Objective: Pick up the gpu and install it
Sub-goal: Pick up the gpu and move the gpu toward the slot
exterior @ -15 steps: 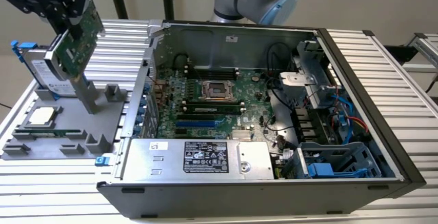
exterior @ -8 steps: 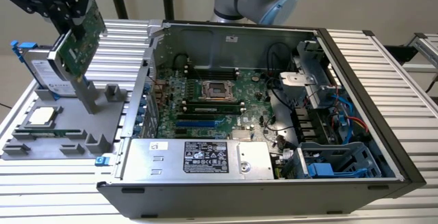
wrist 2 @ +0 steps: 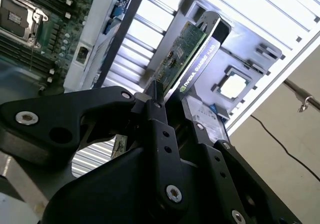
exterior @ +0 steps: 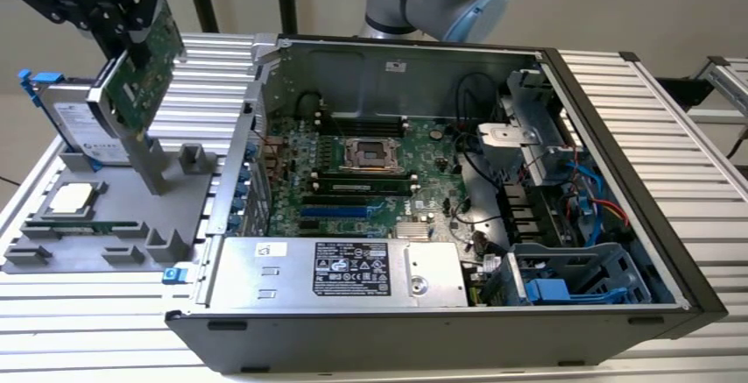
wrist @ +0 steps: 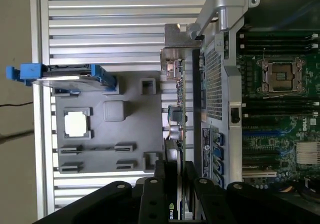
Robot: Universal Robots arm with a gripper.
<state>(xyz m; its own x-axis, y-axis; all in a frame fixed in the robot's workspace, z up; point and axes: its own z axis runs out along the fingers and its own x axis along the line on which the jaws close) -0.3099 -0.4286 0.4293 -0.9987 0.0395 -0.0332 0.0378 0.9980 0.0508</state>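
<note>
The end effector (exterior: 131,31) is clamped on the gpu (exterior: 150,76), gripping the card's upper edge so that it hangs edge-on. The silver bracket (exterior: 150,164) points sideways, away from the fingers and over the table slats. The open computer case (exterior: 386,348) stands just beside it, apparently the install site.

Slatted table (exterior: 654,94) bearing case (exterior: 409,348), tray (exterior: 70,265).
</note>
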